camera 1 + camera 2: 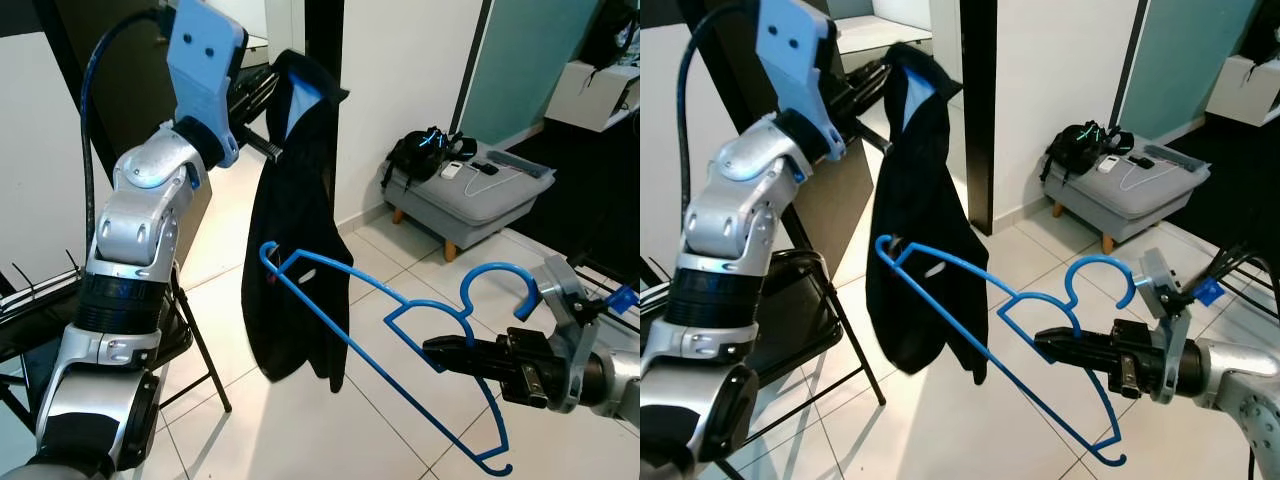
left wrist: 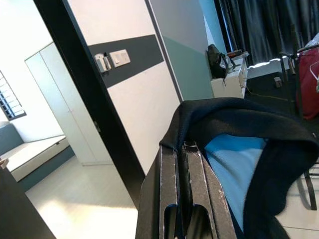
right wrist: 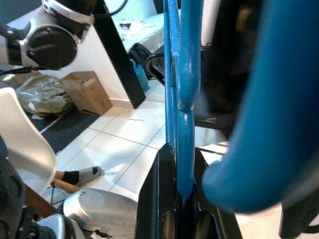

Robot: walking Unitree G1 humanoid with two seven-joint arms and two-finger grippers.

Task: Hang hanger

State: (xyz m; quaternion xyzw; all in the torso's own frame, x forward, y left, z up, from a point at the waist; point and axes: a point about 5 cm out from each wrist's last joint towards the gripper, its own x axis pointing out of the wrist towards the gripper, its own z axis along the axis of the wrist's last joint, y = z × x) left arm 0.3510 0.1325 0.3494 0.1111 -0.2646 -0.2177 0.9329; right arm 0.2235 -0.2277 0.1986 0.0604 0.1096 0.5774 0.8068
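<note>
Hanger [image 1: 400, 330], blue plastic, sits lower centre-right of the head view, held out over the tiled floor [image 1: 300, 420]. We see the right pincer [image 1: 432, 352] coming in from the lower right, its two black fingers clamped together on the hanger's neck just below the hook; the wrist view shows the blue bar pinched between them. Hook curls up toward the right, one long arm of the hanger runs up-left toward the middle of the frame, the other drops to the bottom edge. Hanger's upper-left tip lies in front of the dark jacket [image 1: 295, 230].

Left pincer [image 1: 268, 92] is raised at upper left, its fingers closed on the jacket's collar, holding the garment up so it hangs down the centre of the frame. In the left wrist view we see the black fingers pressed together with dark fabric and a light blue lining draped over their tips.

Right of centre, near the white wall, a grey ottoman [image 1: 470, 195] carries a black bag [image 1: 420, 150]. A black folding chair [image 1: 150, 340] stands at lower left behind the silver left arm.
</note>
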